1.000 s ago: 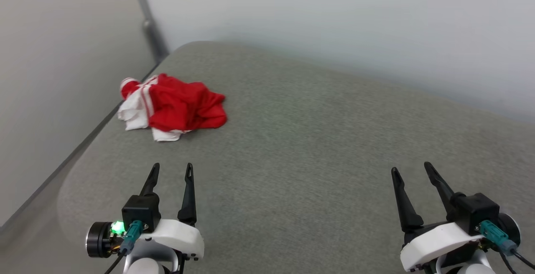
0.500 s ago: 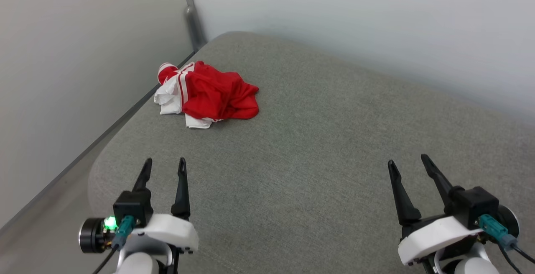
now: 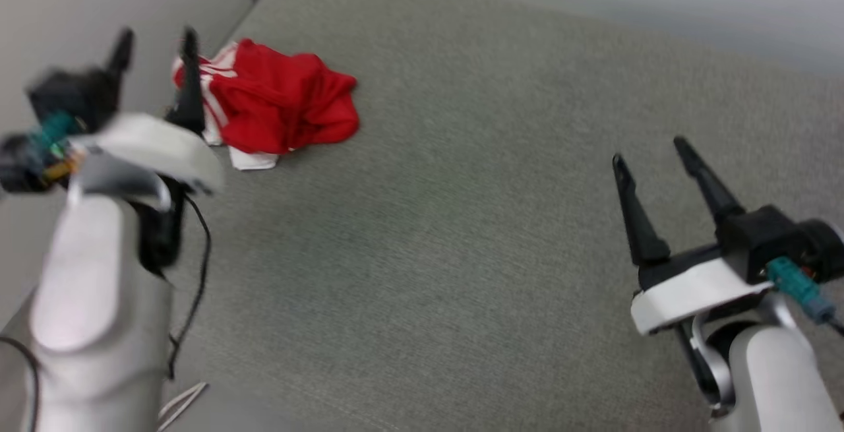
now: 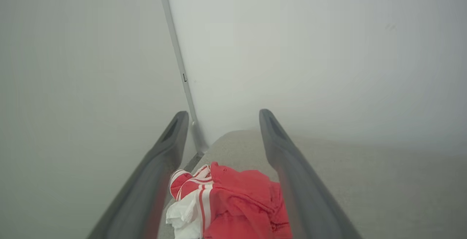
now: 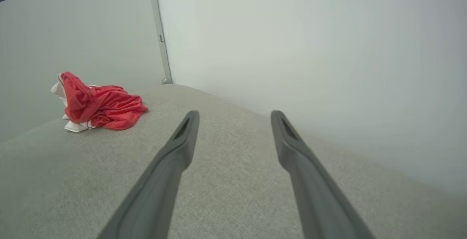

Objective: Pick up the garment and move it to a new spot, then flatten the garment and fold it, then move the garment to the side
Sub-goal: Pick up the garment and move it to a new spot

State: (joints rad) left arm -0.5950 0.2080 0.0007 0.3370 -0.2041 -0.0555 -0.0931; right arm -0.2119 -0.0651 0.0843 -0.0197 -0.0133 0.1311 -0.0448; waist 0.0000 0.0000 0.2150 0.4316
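The garment (image 3: 277, 102) is a crumpled red heap with white sleeves and striped trim, lying near the far left edge of the grey padded surface (image 3: 461, 221). My left gripper (image 3: 155, 35) is raised and open, hovering just left of the heap; in the left wrist view the garment (image 4: 233, 202) lies between and below its fingers (image 4: 160, 173), apart from them. My right gripper (image 3: 649, 148) stands open over bare surface at the right, far from the cloth. In the right wrist view the garment (image 5: 98, 104) sits at the far left.
Pale walls close the back and left, meeting at a grey vertical post (image 4: 178, 60). The surface's left edge (image 3: 217, 43) runs close beside the garment. A thin pale strip (image 3: 181, 400) lies near the bottom left corner.
The head camera has tilted down and shifted. My left arm has lifted and reached forward to the garment's side. The right gripper has moved a little. The garment lies as before.
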